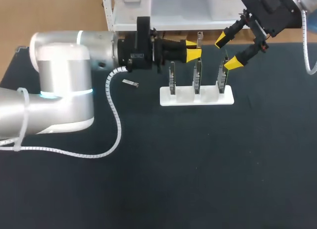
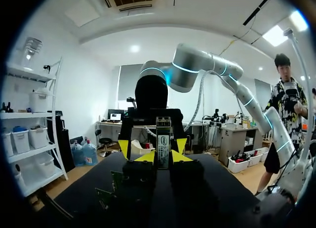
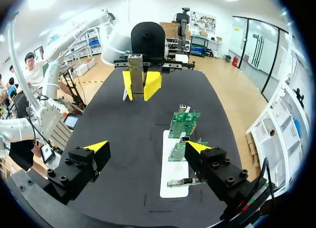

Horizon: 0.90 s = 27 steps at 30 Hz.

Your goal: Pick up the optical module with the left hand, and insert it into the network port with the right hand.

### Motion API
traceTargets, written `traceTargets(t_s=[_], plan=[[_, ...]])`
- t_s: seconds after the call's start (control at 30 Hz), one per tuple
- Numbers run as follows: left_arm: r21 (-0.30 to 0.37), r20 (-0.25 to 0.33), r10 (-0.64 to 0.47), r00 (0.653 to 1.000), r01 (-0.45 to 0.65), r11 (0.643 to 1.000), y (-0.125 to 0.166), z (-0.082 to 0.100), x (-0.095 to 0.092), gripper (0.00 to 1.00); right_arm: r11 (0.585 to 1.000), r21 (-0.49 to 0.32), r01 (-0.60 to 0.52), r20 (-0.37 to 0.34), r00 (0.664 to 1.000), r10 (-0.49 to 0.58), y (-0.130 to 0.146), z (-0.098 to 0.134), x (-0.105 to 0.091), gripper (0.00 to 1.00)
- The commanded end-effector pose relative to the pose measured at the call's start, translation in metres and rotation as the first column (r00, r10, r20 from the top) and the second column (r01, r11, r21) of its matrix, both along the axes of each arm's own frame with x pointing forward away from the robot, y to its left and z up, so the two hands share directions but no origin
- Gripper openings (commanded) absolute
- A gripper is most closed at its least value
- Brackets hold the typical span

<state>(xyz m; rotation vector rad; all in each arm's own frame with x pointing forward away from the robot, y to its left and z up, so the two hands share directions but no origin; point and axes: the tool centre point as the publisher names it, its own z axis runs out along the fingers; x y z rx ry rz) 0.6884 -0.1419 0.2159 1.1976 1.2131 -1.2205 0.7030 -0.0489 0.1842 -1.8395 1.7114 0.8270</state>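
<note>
The optical module (image 2: pixel 163 139), pinched between the yellow tips of the left gripper (image 1: pixel 193 49), faces the wide-spread fingers of the right gripper (image 3: pixel 147 148); an off-centre handover grip could tilt or drop it before it reaches the network cards (image 3: pixel 183 124) ahead of those fingers.

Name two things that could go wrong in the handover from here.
1. The optical module is held only at the tips of the left tool, and the right tool is open and apart from it; a skewed grasp might twist or drop it.
2. One right finger sits near the rightmost upright board on the white stand; it may knock it.
</note>
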Motion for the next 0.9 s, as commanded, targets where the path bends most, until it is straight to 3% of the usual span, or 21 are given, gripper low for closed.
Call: traceTargets(t_s=[0.03,0.23,0.43,0.9], plan=[[0.002,0.022,-0.013,1.0,0.013,1.0,-0.009,-0.001,0.007,0.0,1.0,0.001,0.0,0.001,1.0,0.0,0.0,0.0,0.0,1.0],[0.047,0.05,-0.054,0.997,0.052,0.998,-0.019,-0.002,0.01,0.0,1.0,0.001,0.0,0.001,1.0,0.0,0.0,0.0,0.0,1.0],[0.038,0.023,-0.077,0.997,0.077,0.996,-0.024,-0.008,0.012,0.0,1.0,0.001,0.0,0.001,1.0,0.0,0.0,0.0,0.0,1.0],[0.038,0.024,-0.089,0.996,0.088,0.995,-0.029,-0.013,0.016,0.0,1.0,0.001,0.0,0.001,1.0,0.0,0.0,0.0,0.0,1.0]])
